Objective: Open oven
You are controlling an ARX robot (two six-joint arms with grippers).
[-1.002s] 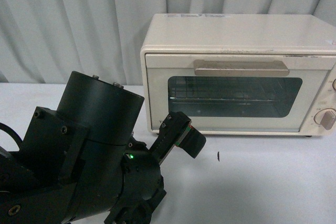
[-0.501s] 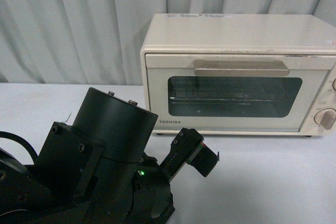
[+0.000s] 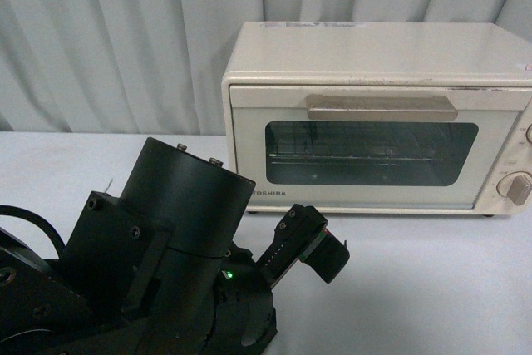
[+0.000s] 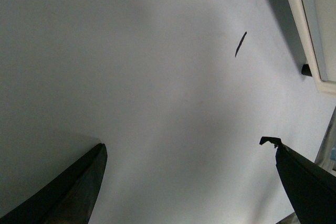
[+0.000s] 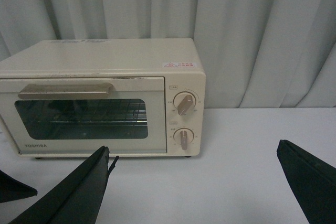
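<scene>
We see the oven (image 3: 374, 118) standing along the far edge of the surface (image 3: 432, 288), toward its right side, with a pale curtain (image 3: 125, 39) hanging just behind it. Its door (image 3: 370, 155) is shut, upright and flush with the front, and the beige handle (image 3: 381, 107) runs across the top of the door. Through the glass we make out a wire rack (image 3: 332, 154). In the right wrist view two knobs (image 5: 184, 103) sit one above the other on the oven's right panel.

The left arm (image 3: 166, 255) fills the near left corner of the surface. The left end effector (image 4: 189, 182) hangs over bare surface with its fingers spread wide, holding nothing, near a small dark mark (image 4: 240, 44) and the oven's lower front corner. The right end effector (image 5: 194, 182) is also spread wide and empty, facing the oven from well apart.
</scene>
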